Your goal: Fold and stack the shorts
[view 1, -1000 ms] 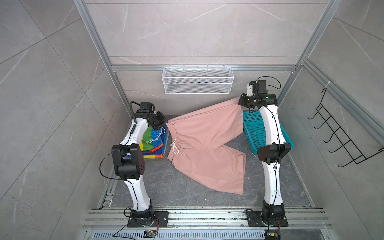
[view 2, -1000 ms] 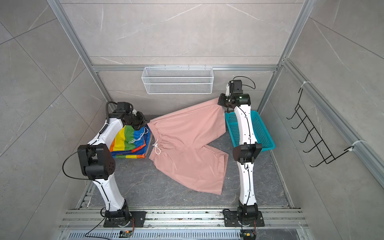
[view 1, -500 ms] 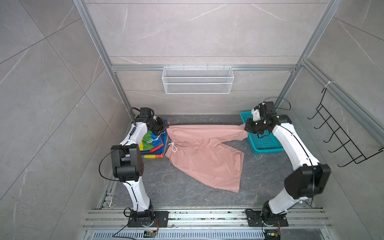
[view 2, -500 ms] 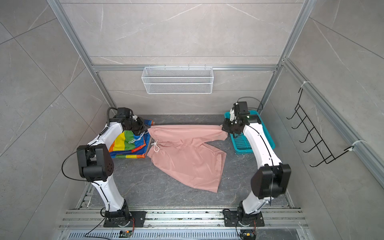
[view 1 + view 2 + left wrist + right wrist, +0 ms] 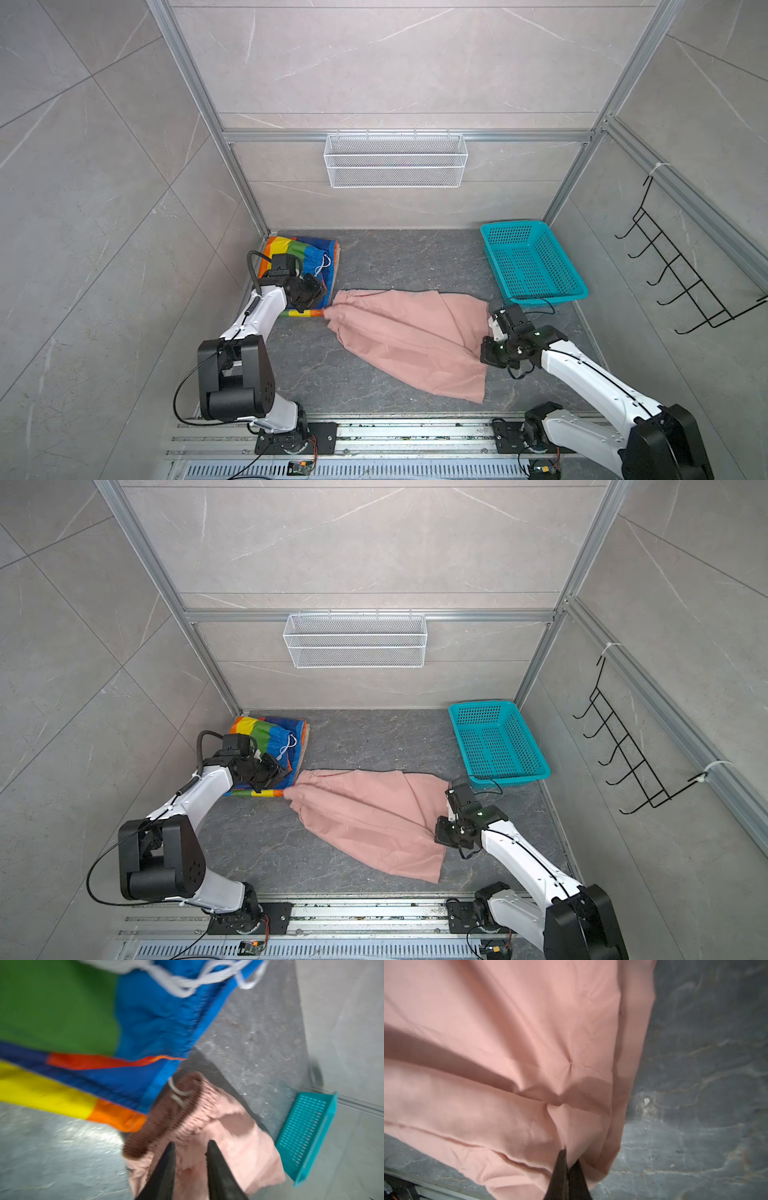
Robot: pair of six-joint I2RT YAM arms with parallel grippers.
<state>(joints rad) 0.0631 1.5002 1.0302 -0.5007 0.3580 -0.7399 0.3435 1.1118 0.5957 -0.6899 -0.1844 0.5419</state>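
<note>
1. In both top views the pink shorts (image 5: 407,332) lie mid-table (image 5: 395,266). They appear folded leg over leg into a slanting wedge, with the waistband (image 5: 345,297) toward the left arm and the hems toward the right arm. The rainbow shorts (image 5: 299,249) sit folded in the far left corner with a beige edge (image 5: 308,737) showing beneath them. That is likely the stack the pink pair must join. The basket (image 5: 532,262) stands at the far right, apart from the cloth.
2. Also from above, the left gripper (image 5: 321,300) hovers at the waistband corner, just beside the rainbow shorts' near edge. The right gripper (image 5: 487,353) sits at the wedge's right edge. One arm at each end suits drawing the cloth flat while the fold is laid.
3. In the left wrist view, the left gripper's fingers (image 5: 166,1167) stand narrowly apart with nothing pinched between them. The gathered waistband and its white cord (image 5: 178,1093) lie just beyond the tips, touching the rainbow shorts' orange-and-blue hem. I judge that this end lies free on the table.
4. In the right wrist view, the right gripper (image 5: 571,1155) is closed tight on a pinch of pink fabric near the edge. Creases radiate from the pinch, so the cloth looks under pull. The hold probably squares the upper layer over the lower one before it is let go.
</note>
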